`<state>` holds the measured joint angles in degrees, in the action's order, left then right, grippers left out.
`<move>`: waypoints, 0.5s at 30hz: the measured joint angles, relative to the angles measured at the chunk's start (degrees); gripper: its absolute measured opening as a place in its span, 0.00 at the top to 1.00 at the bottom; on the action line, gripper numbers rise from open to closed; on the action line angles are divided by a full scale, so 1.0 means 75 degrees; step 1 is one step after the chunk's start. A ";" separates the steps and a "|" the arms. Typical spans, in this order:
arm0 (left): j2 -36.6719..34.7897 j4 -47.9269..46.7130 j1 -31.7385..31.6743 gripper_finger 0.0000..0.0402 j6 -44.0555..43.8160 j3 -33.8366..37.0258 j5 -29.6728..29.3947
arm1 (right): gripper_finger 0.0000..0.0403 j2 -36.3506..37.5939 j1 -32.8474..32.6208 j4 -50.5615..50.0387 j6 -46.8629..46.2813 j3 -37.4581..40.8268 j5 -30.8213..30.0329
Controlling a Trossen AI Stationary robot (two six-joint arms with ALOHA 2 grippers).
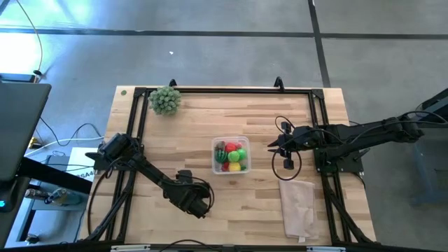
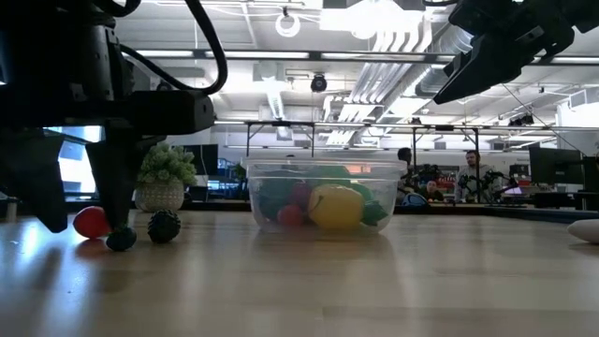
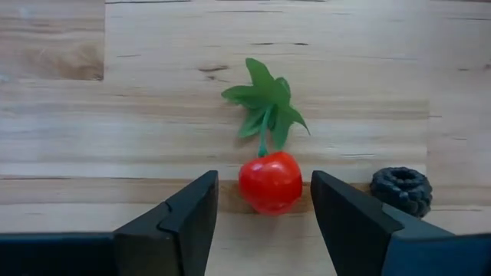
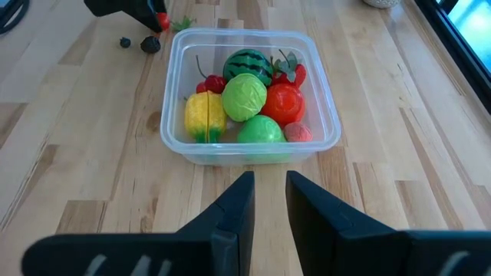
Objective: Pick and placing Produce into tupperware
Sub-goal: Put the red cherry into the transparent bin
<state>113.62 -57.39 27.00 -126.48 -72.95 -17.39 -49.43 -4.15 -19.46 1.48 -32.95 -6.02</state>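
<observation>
Item: red toy fruit (image 3: 270,181) with green leaf sprig, on bare table left of the tupperware (image 1: 230,155). Likely light, hard, smooth plastic, prone to roll; grip the round body, not the floppy leaves. Left gripper (image 3: 263,211) jaws apart, straddling it, holding nothing

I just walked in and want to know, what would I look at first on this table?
Probably the tupperware in the middle of the table, packed with bright toy fruits and vegetables. Next, near the table's front edge on the left, the left gripper stands open around a red tomato with green leaves, a dark berry beside it.
</observation>
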 joint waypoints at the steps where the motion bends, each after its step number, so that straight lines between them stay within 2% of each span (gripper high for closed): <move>1: 0.0000 -0.0002 0.0000 0.50 -0.0001 0.0000 -0.0005 | 0.83 0.0000 0.0000 0.0000 0.0000 0.0000 0.0002; 6: 0.0000 -0.0028 -0.0003 0.52 0.0001 0.0000 -0.0020 | 0.83 0.0000 -0.0002 -0.0003 0.0000 0.0000 0.0003; 15: 0.0169 -0.0034 -0.0006 0.65 -0.0027 0.0000 -0.0026 | 0.83 0.0000 -0.0002 0.0001 0.0000 0.0000 0.0002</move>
<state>114.89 -57.65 26.96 -126.69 -72.95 -17.58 -49.43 -4.16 -19.46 1.48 -32.95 -6.01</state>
